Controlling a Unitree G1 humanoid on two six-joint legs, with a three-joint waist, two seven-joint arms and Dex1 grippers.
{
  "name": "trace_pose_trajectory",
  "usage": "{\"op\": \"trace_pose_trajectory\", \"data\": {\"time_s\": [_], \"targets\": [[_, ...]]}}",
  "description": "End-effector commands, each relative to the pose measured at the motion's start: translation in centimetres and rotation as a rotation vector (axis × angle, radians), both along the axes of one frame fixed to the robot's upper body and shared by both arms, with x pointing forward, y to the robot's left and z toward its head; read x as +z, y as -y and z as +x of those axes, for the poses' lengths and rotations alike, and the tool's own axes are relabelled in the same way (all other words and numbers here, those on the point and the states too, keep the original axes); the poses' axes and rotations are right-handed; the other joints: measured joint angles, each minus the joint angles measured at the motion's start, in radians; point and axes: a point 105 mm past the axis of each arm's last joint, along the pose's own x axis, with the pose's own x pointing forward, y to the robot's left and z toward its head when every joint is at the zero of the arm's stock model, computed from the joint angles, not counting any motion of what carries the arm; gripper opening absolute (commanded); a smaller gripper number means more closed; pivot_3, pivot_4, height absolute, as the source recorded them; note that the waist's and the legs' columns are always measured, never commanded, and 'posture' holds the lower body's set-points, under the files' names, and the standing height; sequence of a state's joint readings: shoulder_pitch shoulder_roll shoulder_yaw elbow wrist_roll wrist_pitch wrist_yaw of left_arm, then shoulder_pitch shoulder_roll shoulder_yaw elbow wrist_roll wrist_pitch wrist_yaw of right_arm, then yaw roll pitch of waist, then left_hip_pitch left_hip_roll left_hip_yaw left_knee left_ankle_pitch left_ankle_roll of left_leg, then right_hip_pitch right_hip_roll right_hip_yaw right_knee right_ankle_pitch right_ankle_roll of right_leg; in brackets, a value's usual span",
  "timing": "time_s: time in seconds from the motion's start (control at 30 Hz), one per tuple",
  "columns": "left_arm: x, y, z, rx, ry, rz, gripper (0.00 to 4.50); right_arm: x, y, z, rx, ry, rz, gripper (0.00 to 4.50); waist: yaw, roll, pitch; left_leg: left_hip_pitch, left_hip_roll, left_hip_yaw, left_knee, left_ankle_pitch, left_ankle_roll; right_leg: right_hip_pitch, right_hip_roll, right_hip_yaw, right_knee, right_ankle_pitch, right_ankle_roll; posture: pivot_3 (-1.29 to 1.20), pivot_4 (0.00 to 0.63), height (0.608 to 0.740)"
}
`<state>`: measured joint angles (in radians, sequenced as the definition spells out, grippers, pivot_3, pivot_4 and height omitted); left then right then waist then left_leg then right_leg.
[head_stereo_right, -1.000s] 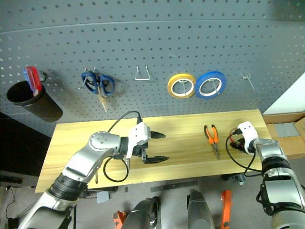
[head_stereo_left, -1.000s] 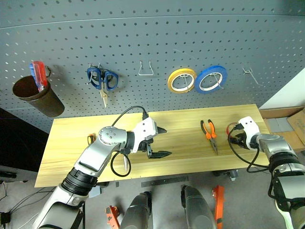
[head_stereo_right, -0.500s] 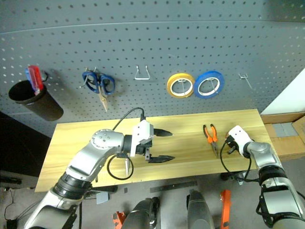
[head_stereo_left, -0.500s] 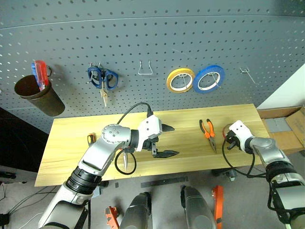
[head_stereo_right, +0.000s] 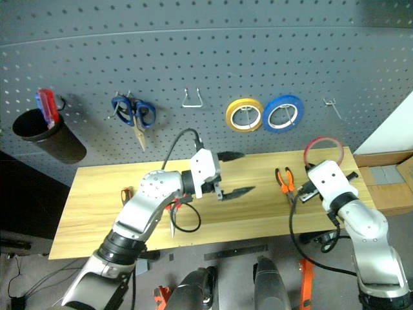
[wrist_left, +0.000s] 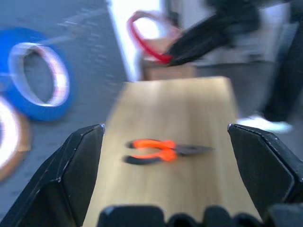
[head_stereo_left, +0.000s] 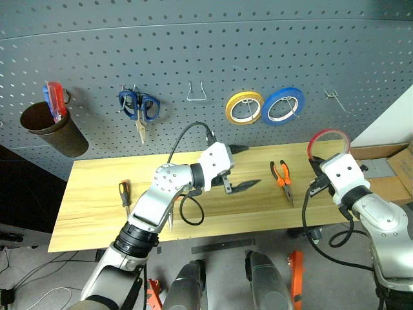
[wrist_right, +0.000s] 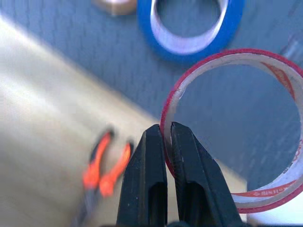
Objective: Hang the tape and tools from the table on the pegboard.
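At far right, our right gripper (wrist_right: 166, 135) pinches the light, stiff red tape ring (wrist_right: 236, 127) by its rim; left gripper (head_stereo_left: 240, 169) gapes.

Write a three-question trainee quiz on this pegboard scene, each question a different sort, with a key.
1. True or false: the right claw is shut on the rim of the red tape ring.
2. Multiple choice: where are the orange-and-black pliers? A) hanging on the pegboard B) lying on the table C) between the fingers of the left claw
3. Fill in: the tape roll hanging right beside the blue roll is coloured ____.

Key: 1 true; 2 B; 3 yellow.
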<state>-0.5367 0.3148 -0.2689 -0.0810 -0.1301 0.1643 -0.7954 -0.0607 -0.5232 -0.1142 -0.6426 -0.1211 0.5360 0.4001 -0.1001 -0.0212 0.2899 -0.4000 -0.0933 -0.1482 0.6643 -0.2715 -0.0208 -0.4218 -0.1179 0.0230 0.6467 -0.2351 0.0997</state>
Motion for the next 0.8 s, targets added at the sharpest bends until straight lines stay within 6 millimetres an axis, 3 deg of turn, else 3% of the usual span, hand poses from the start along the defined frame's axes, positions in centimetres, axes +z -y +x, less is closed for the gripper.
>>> {"op": "trace_pose_trajectory", "data": {"time_s": [0.03,0.17,0.33,0.47,0.8], "targets": [[1.8,0.4,-0.3,0.010,0.086,-0.047,4.50,3.1,-0.4,0.0,-0.028,0.131,0.002,0.04,0.000,0.000,0.000,0.000,0.000,0.000,0.000,0.000,0.000,0.000,0.000,0.000,0.000,0.000,0.000,-0.25,0.302,0.740],[2.1,1.0,-0.6,0.004,0.080,-0.066,4.50,4.7,1.5,2.1,-0.090,0.176,0.028,0.04,-0.002,0.000,0.000,0.000,0.000,0.001,0.000,0.001,0.000,0.000,0.000,0.000,0.000,0.002,-0.001,-0.24,0.299,0.740],[2.3,1.3,-0.7,-0.006,0.074,-0.077,4.50,5.1,3.6,4.2,-0.127,0.180,0.038,0.04,-0.001,0.000,0.000,0.000,0.001,0.004,-0.001,0.001,0.000,0.000,0.001,-0.002,-0.001,0.002,-0.002,-0.22,0.294,0.740],[2.8,1.2,-0.5,0.002,0.062,-0.104,4.50,4.4,6.3,7.4,-0.171,0.132,0.132,0.04,-0.005,0.000,0.000,0.001,0.000,0.010,0.000,0.001,0.000,0.000,0.000,0.002,-0.001,0.003,-0.001,-0.21,0.291,0.740],[3.9,1.2,-0.2,0.018,0.002,-0.195,4.50,3.6,6.5,11.1,-0.118,0.066,0.382,0.04,-0.014,0.000,0.000,0.001,0.000,0.015,-0.001,0.001,0.002,-0.004,0.001,0.011,-0.001,0.004,0.001,-0.20,0.294,0.740]]}}
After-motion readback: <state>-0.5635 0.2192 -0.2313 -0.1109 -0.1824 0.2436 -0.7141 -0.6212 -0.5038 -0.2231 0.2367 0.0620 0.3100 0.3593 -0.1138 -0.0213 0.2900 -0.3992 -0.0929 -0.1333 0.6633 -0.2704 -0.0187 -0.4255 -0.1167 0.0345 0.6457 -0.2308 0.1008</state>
